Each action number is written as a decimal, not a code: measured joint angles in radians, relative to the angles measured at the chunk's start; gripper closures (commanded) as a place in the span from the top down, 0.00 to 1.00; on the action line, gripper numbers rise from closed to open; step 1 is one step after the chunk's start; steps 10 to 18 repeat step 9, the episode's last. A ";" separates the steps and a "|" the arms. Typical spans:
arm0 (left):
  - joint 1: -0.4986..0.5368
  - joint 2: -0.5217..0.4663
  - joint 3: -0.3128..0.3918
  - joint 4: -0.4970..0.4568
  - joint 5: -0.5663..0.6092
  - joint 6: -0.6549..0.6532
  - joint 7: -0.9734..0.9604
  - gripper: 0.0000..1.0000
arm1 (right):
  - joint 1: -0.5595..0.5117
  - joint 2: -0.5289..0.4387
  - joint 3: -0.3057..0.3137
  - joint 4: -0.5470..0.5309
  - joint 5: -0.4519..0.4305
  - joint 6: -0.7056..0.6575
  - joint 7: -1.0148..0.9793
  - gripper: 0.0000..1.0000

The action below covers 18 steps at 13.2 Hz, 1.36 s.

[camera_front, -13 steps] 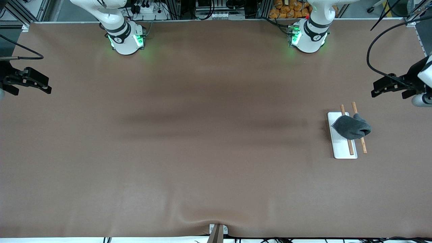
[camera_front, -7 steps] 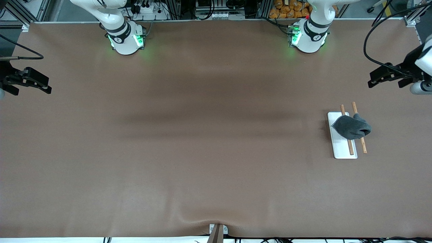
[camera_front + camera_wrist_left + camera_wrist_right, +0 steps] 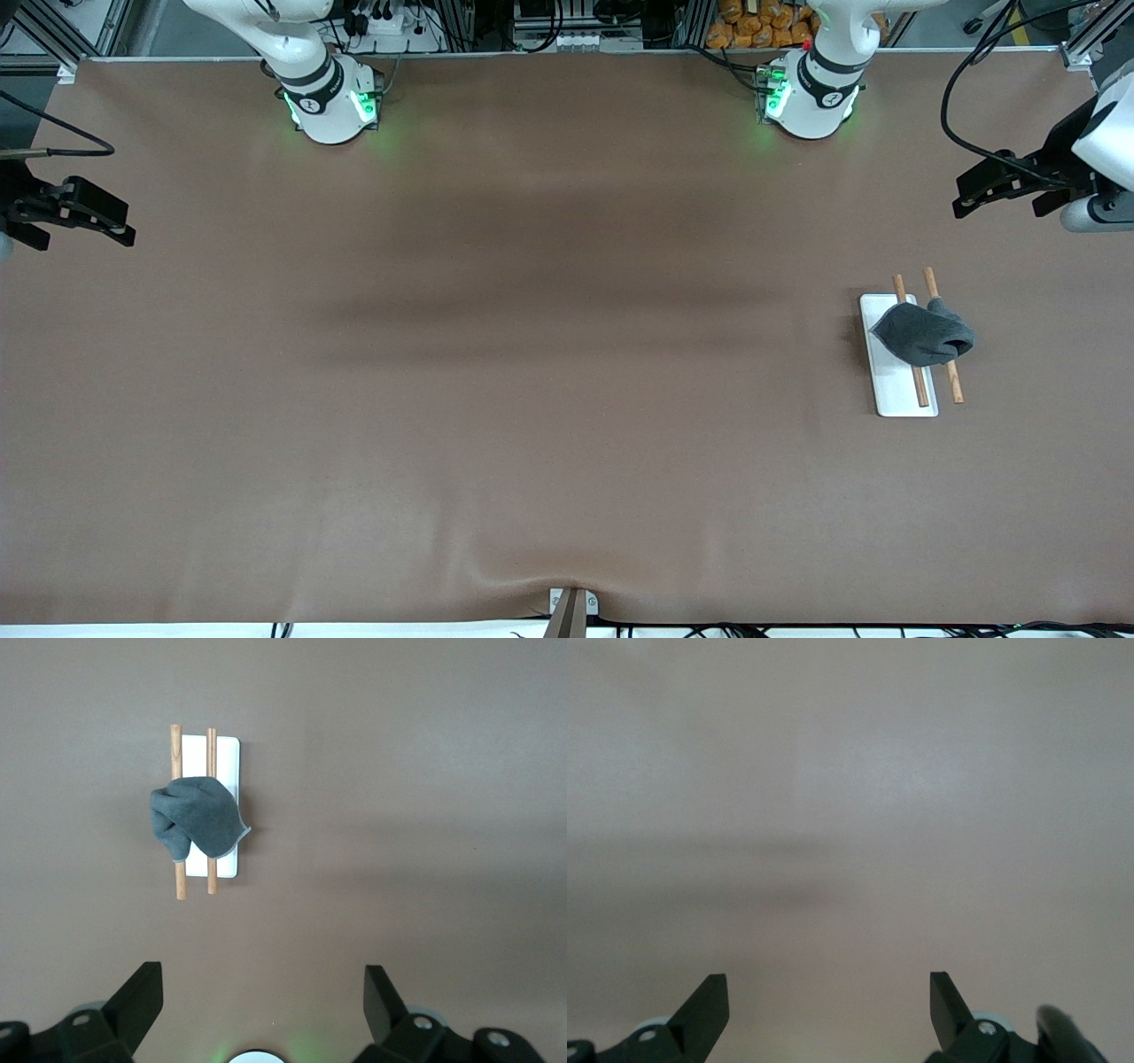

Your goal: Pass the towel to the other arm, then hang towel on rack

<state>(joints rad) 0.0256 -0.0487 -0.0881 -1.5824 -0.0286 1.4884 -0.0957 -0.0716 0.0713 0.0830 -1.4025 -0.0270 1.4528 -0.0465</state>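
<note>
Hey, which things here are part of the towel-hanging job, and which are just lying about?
Part of the job:
- towel, draped over the rack's rods
- rack, toward the left arm's end of the table
- left claw, open, empty, over the table near the rack
- right claw, open, empty, waiting over the right arm's end

Lying about:
- nothing loose on the table

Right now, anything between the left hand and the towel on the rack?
Nothing visible. The open left hand is raised over bare brown table; the dark grey cloth towel lies draped over the white-based, wooden-rod rack, nothing touching it.
</note>
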 measured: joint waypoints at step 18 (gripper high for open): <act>-0.001 -0.010 -0.001 0.035 0.013 -0.036 -0.036 1.00 | 0.000 0.000 0.000 -0.001 0.000 0.000 0.000 1.00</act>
